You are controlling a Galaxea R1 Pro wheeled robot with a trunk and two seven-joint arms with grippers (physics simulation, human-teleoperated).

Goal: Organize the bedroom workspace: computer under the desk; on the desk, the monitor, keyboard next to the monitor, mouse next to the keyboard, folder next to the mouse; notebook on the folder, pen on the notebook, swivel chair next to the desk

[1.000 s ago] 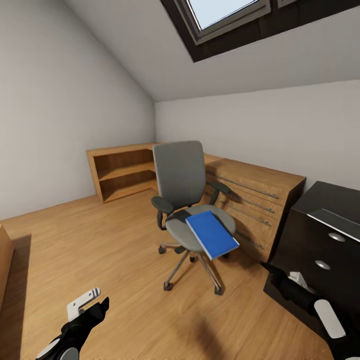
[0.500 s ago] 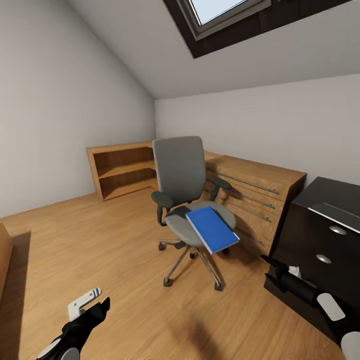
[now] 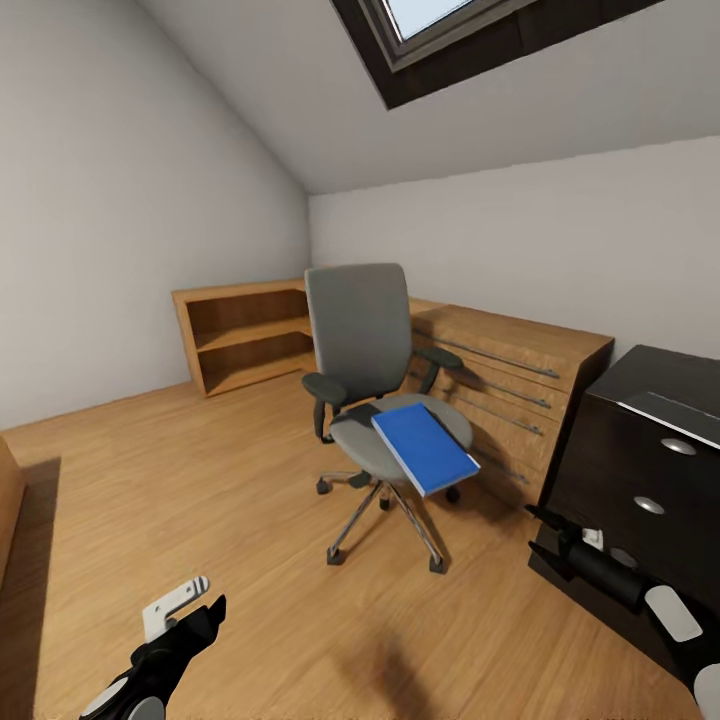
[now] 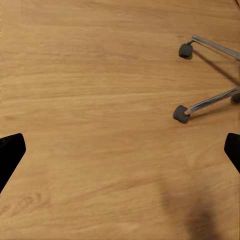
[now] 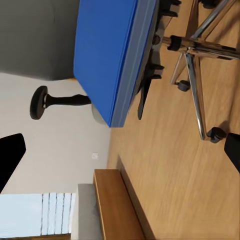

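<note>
In the head view the grey swivel chair (image 3: 362, 345) stands mid-room on the wood floor. The blue folder (image 3: 425, 448) lies on its seat and overhangs the front edge. Behind it on the seat is only a dark shadow. The desk's (image 3: 655, 375) dark drawer unit shows at the right edge. My left gripper (image 3: 195, 603) hangs low at the left, open over bare floor (image 4: 120, 150). My right gripper (image 3: 540, 530) is open beside the drawer unit, pointing at the folder (image 5: 107, 55) and apart from it (image 5: 120, 152).
A light wooden dresser (image 3: 510, 375) runs along the wall behind the chair, and an open wooden shelf (image 3: 250, 340) fills the corner. The chair's chrome legs and castors (image 4: 181, 113) spread over the floor. Another wooden piece (image 3: 8, 500) shows at the left edge. A skylight (image 3: 450, 30) is overhead.
The whole picture has shifted a little, so the camera has moved; the chair sits slightly higher in view. Both grippers keep about the same place and stay open.
</note>
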